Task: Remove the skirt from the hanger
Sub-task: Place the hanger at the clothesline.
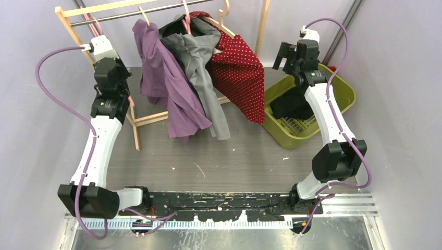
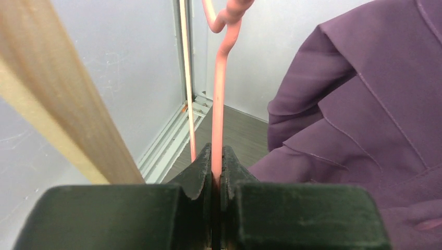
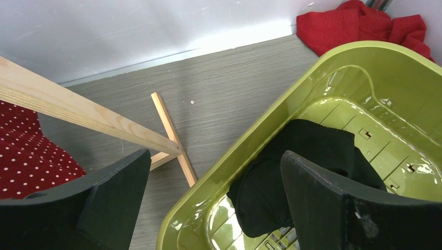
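Note:
My left gripper is shut on the thin pink wire of a hanger that hooks on the rack's rail; in the left wrist view the gripper pinches the wire, and no garment shows on this hanger. A purple garment, a grey one and a red polka-dot one hang on other hangers. My right gripper is open and empty, held above the green basket; in the right wrist view the gripper spans its rim. A black garment lies in the basket.
The wooden rack stands at the back of the table, and its leg is close to the basket's rim. A red cloth lies behind the basket. The purple garment hangs right of my left gripper.

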`<state>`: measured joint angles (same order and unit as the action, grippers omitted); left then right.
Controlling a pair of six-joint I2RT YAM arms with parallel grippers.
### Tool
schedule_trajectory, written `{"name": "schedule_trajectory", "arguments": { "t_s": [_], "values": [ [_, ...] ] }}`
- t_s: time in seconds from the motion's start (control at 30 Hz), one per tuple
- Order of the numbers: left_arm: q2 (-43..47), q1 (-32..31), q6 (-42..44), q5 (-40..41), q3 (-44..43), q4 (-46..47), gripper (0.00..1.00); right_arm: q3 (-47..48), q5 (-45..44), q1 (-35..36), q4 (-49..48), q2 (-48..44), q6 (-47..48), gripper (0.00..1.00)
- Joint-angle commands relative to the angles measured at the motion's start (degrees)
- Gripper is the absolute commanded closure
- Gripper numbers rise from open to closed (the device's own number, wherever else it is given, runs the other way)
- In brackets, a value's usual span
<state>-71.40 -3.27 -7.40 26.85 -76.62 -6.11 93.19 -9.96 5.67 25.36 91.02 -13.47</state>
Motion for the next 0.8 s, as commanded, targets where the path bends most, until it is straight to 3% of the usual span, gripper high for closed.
{"name": "schedule_trajectory", "arguments": {
  "t_s": [0.0,0.37,0.4,0.47,0.57,0.7,0.77],
  "values": [
    [1.62,1.40,-1.56,1.85,1.91,-2.22,1.00,-0.15,0.73,0.30,-2.51,-2.57,-0.71,0.00],
    [5.03,2.04,1.05,4.85,3.55,-6.85,0.97,-1.68,0.64,0.28,-2.73,-3.63,-0.67,0.00],
    [5.33,2.04,1.21,4.96,3.58,-7.43,0.91,-1.75,0.64,0.27,-2.77,-3.73,-0.64,0.00],
    [5.98,2.03,1.89,5.52,3.82,-7.73,0.70,-1.83,0.64,0.26,-2.71,-3.95,-0.60,0.00],
    [6.63,2.02,3.76,6.10,4.00,-7.12,0.51,-2.03,0.40,0.30,-2.56,-4.36,-0.37,0.00],
    [7.42,1.63,5.49,4.43,2.59,-7.00,0.06,-2.09,-0.03,0.22,-2.34,-4.70,-0.08,0.00],
    [8.01,1.19,6.06,3.87,1.49,-7.42,0.00,-1.88,-0.44,0.26,-2.17,-4.65,0.11,0.00]
  ]
}}
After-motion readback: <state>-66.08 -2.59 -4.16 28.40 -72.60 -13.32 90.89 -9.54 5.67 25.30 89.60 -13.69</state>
